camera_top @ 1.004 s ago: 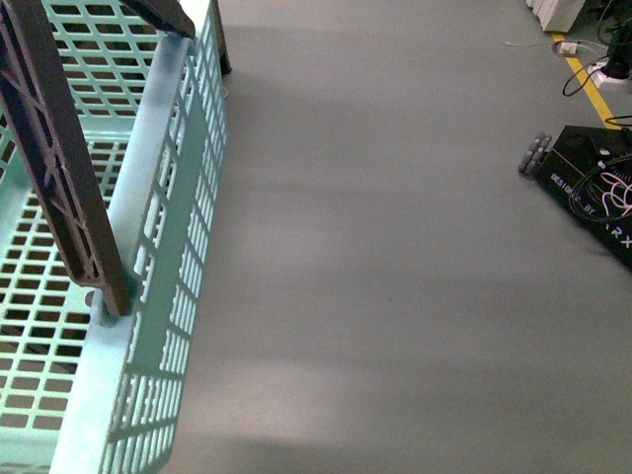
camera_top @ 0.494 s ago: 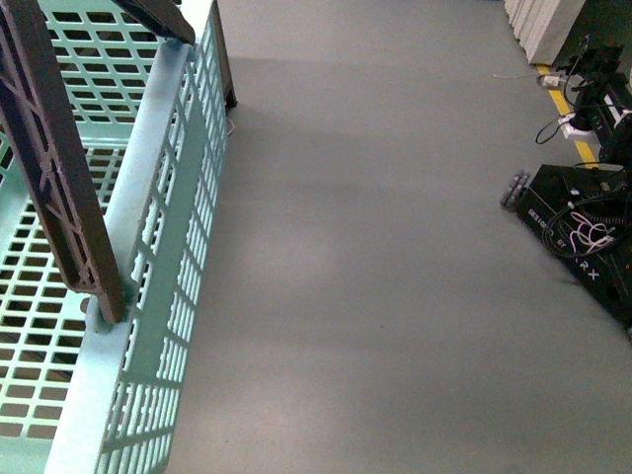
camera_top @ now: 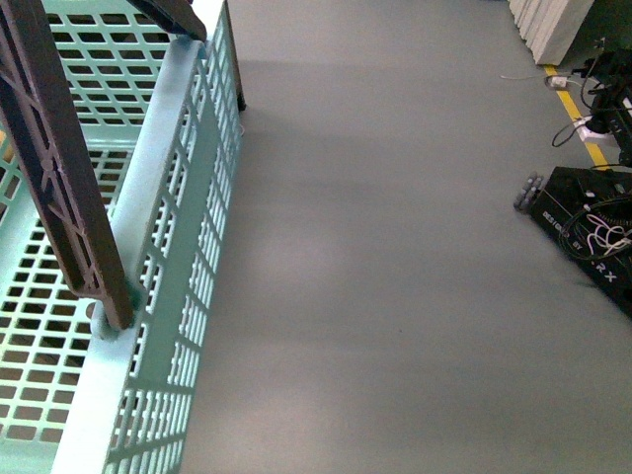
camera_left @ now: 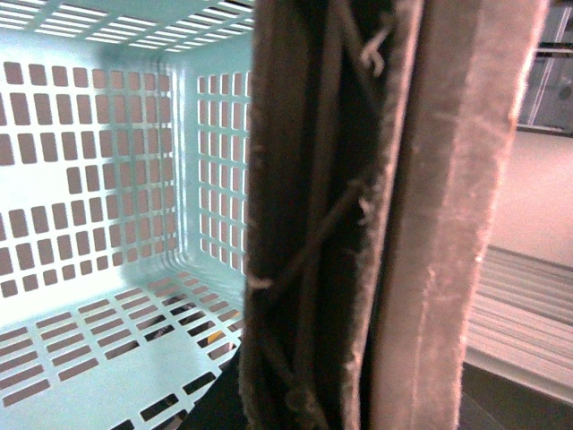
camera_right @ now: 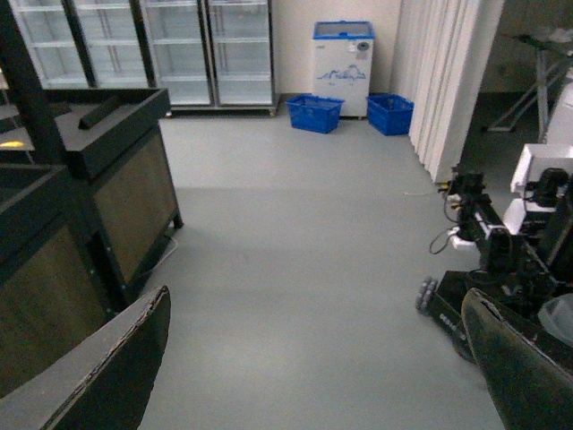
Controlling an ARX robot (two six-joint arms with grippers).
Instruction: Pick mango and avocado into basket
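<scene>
Floor [camera_top: 395,247] before right claw [camera_right: 315,303], basket [camera_top: 148,197] leftward

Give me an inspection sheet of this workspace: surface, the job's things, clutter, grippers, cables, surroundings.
Surface: grey floor, smooth.
Job's things: basket at the front view's left, brown handle swung up; no fruit on the part of its floor that shows. Mango and avocado: nothing seen.
Clutter: nothing seen.
Grippers: right gripper open, holding nothing. Left gripper not in view; the handle fills its camera.
Cables: loose wires on a black robot base; more cords by the yellow tape.
Surroundings: glass-door fridges, blue baskets, white freezer, dark display stand.
</scene>
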